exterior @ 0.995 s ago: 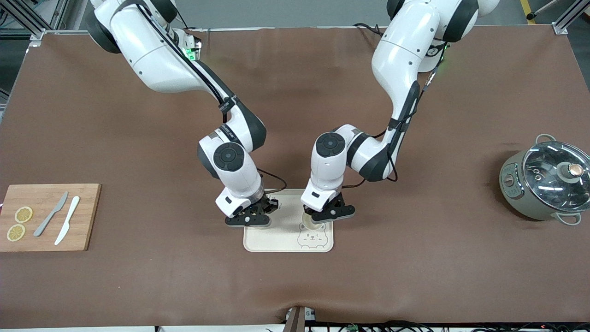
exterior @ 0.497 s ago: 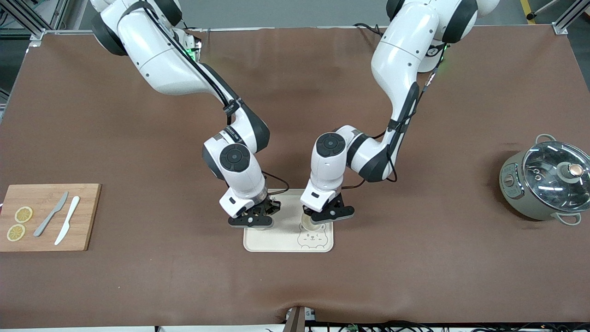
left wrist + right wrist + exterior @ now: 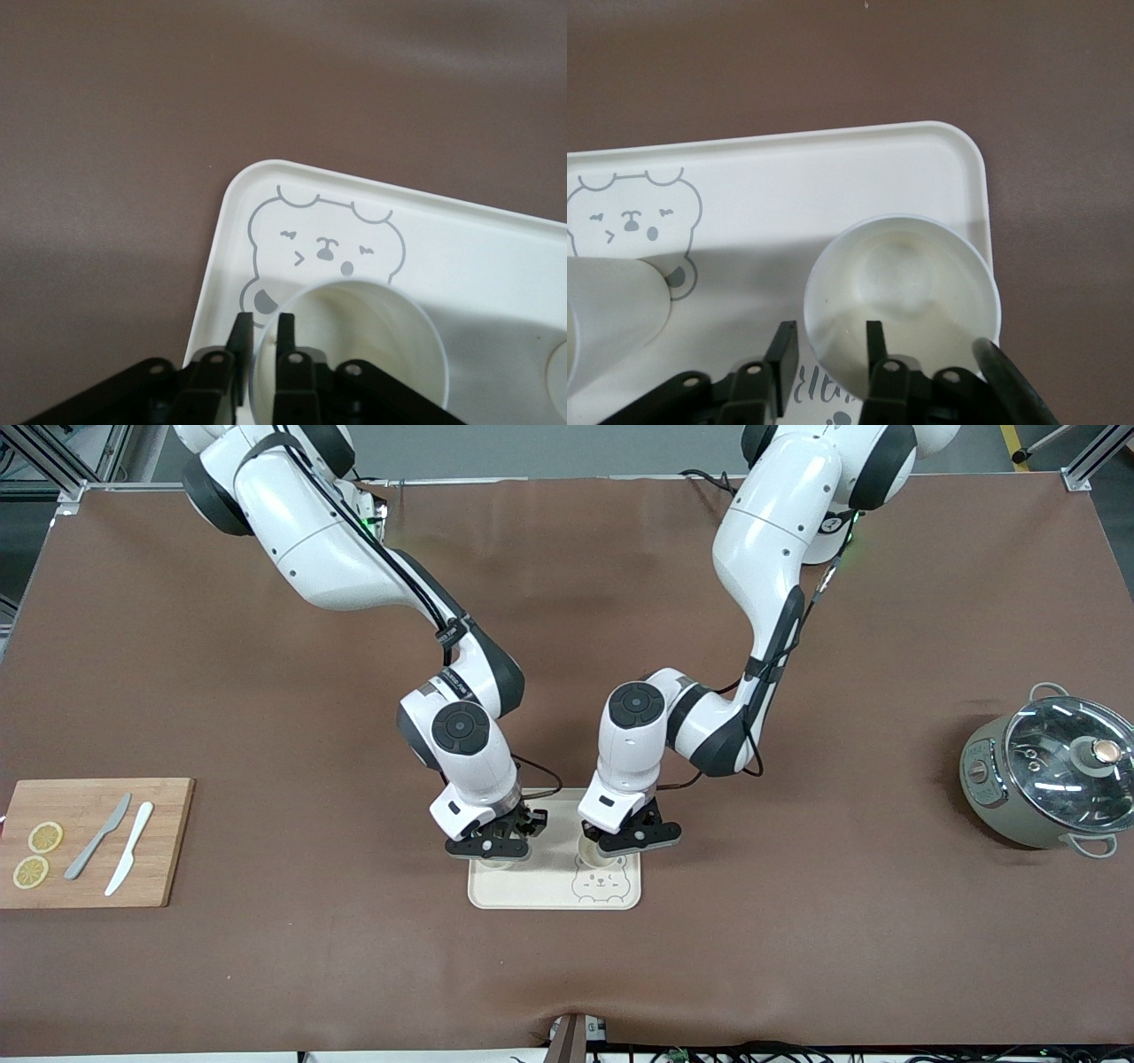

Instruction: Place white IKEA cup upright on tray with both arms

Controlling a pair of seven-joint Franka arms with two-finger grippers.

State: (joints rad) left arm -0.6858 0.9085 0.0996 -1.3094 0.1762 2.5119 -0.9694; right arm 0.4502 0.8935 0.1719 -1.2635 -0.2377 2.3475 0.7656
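Two upright white cups sat on the tray point(image 3: 554, 895) near the worktop's front edge: the left gripper point(image 3: 259, 354) was releasing one cup's rim, the right gripper point(image 3: 830, 354) another cup point(image 3: 902, 301). Releasing unevenly could probably tip either cup
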